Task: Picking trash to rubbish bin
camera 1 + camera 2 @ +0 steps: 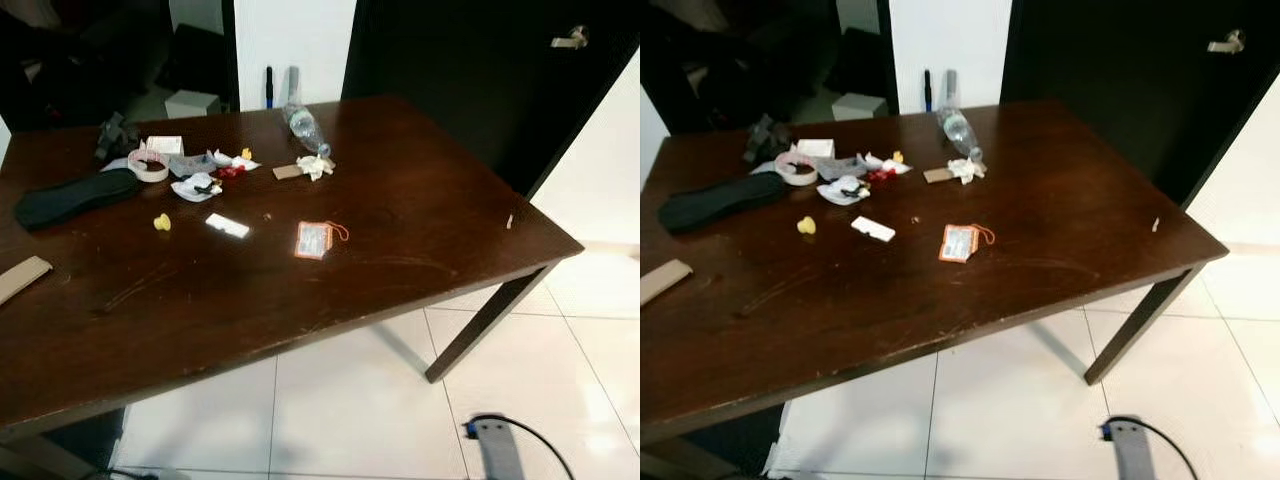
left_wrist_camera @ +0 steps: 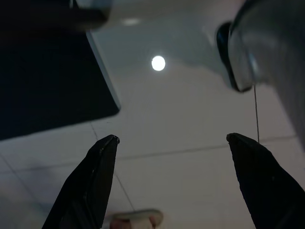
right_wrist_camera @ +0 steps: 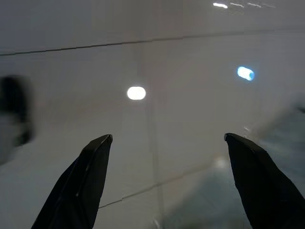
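A dark wooden table (image 1: 420,240) carries scattered litter. A clear plastic bottle (image 1: 305,128) lies at the far edge, with crumpled white paper (image 1: 316,166) just in front of it. An orange-edged tag (image 1: 314,240) lies near the middle, a small white packet (image 1: 227,225) and a yellow scrap (image 1: 162,222) to its left. More wrappers (image 1: 197,187) and a tape roll (image 1: 149,166) cluster at the far left. My left gripper (image 2: 171,143) is open over white floor tiles. My right gripper (image 3: 167,140) is open over floor tiles too, holding nothing.
A long black pouch (image 1: 75,198) and a strip of cardboard (image 1: 22,277) lie at the table's left. A dark door (image 1: 480,70) stands behind the table. A cable and grey part (image 1: 495,440) of my right arm show above the white tile floor at the lower right.
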{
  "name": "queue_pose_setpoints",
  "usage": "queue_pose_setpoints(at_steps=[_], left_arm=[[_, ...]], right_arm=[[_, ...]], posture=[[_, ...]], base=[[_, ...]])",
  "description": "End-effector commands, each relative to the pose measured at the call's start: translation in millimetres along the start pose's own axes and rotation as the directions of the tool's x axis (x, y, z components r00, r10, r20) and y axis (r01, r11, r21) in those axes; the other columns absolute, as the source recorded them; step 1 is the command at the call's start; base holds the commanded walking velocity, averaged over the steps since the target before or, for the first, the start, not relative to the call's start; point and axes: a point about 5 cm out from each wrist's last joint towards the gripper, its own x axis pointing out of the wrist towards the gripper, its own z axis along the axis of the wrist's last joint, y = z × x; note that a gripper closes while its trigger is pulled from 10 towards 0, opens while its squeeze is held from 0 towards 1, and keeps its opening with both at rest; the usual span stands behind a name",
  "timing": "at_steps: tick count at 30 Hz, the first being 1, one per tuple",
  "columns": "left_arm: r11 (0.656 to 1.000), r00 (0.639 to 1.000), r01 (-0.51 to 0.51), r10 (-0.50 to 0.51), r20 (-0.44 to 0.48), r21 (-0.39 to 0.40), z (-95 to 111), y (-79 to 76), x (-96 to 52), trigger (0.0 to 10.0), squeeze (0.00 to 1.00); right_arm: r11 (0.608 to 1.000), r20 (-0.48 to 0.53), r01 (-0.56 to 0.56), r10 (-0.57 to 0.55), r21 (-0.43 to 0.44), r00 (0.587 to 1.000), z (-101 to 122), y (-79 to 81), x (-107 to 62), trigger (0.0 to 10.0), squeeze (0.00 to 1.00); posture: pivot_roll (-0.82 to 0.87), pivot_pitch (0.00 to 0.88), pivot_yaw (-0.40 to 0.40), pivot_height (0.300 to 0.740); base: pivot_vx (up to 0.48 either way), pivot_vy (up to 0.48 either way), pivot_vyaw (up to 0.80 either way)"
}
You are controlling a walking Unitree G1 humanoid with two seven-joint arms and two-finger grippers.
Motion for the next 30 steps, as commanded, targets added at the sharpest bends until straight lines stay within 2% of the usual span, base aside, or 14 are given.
queue_pose_setpoints(at_steps=[1,2,5,7,9,10,13,14,16,17,20,25,27,30], left_arm=[[1.0,1.0,0.009,-0.009,-0.018,-0.019,-5,-4.0,-0.1,10.0,0.0],[1.0,1.0,0.007,-0.008,-0.019,-0.02,-5,-3.9,-0.2,10.0,0.0],[1.0,1.0,0.006,-0.007,-0.02,-0.021,-5,-3.8,-0.2,10.0,0.0],[1.0,1.0,0.007,-0.007,-0.021,-0.025,-6,-4.4,-0.2,10.0,0.0],[1.0,1.0,0.007,-0.007,-0.021,-0.025,-6,-4.4,-0.2,10.0,0.0],[1.0,1.0,0.007,-0.008,-0.022,-0.025,-7,-4.9,-0.3,10.0,0.0],[1.0,1.0,0.011,-0.011,-0.023,-0.03,-8,-6.8,-0.4,10.0,0.0],[1.0,1.0,0.011,-0.011,-0.023,-0.03,-8,-6.8,-0.4,10.0,0.0],[0.999,1.0,0.011,-0.011,-0.025,-0.034,-9,-7.4,-0.4,10.0,0.0],[0.999,1.0,0.011,-0.011,-0.025,-0.034,-9,-7.4,-0.4,10.0,0.0],[0.999,1.0,0.008,-0.01,-0.028,-0.047,-11,-8.3,-0.6,10.0,0.0],[0.998,0.999,0.006,-0.008,-0.031,-0.065,-13,-9.5,-0.8,10.0,0.0],[0.997,0.999,0.007,-0.01,-0.036,-0.074,-16,-11.4,-1.1,10.0,0.0],[0.996,0.999,0.012,-0.015,-0.041,-0.084,-19,-14.9,-1.4,10.0,0.0]], right_arm=[[0.994,0.007,0.101,-0.101,0.039,0.995,10,-16.3,1.6,10.0,0.0],[0.98,0.041,0.187,-0.19,0.073,0.981,26,-34.6,2.3,10.0,0.0],[0.962,0.079,0.246,-0.256,0.116,0.963,43,-48.9,1.4,10.0,0.0],[0.928,0.219,0.28,-0.335,0.246,0.916,95,-69.2,-6.5,10.0,0.0],[0.928,0.219,0.28,-0.335,0.246,0.916,95,-69.2,-6.5,10.0,0.0],[0.918,0.283,0.263,-0.348,0.296,0.894,117,-72.7,-12.0,10.0,0.0],[0.912,0.571,-0.009,-0.249,0.41,0.782,202,-55.1,-45.5,10.0,0.0],[0.912,0.571,-0.009,-0.249,0.41,0.782,202,-55.1,-45.5,10.0,0.0],[0.902,0.736,-0.224,-0.137,0.37,0.663,247,-35.2,-74.2,10.0,0.0],[0.902,0.736,-0.224,-0.137,0.37,0.663,247,-35.2,-74.2,10.0,0.0],[0.861,0.876,-0.458,0.031,0.22,0.481,289,-1.4,-114.2,10.0,0.0],[0.795,0.926,-0.603,0.177,0.064,0.332,311,29.6,-145.3,10.0,0.0],[0.738,0.927,-0.672,0.29,-0.059,0.237,316,54.1,-161.5,10.0,0.0],[0.708,0.895,-0.686,0.402,-0.17,0.193,315,83.1,-173.4,10.0,0.0]], posture=[[0.1,0.093,-0.043,0.74],[0.1,0.093,-0.043,0.74],[0.1,0.095,-0.045,0.74],[0.1,0.096,-0.047,0.74],[0.1,0.096,-0.047,0.74],[0.1,0.098,-0.048,0.74],[0.11,0.103,-0.054,0.74],[0.11,0.103,-0.054,0.74],[0.12,0.105,-0.06,0.74],[0.12,0.105,-0.06,0.74],[0.13,0.109,-0.074,0.74],[0.14,0.11,-0.083,0.74],[0.15,0.112,-0.089,0.74],[0.16,0.127,-0.099,0.74]], base=[[0.0,0.0,0.0],[0.0,0.0,0.0],[0.0,0.0,0.0],[0.0,0.0,0.0],[0.0,0.0,0.0],[0.0,0.0,0.0],[0.0,0.0,0.0],[0.0,0.0,0.0],[0.0,0.0,0.0],[0.0,0.0,0.0],[0.0,0.0,0.0],[0.0,0.0,0.0],[0.0,0.0,0.0],[0.0,0.0,0.53]])
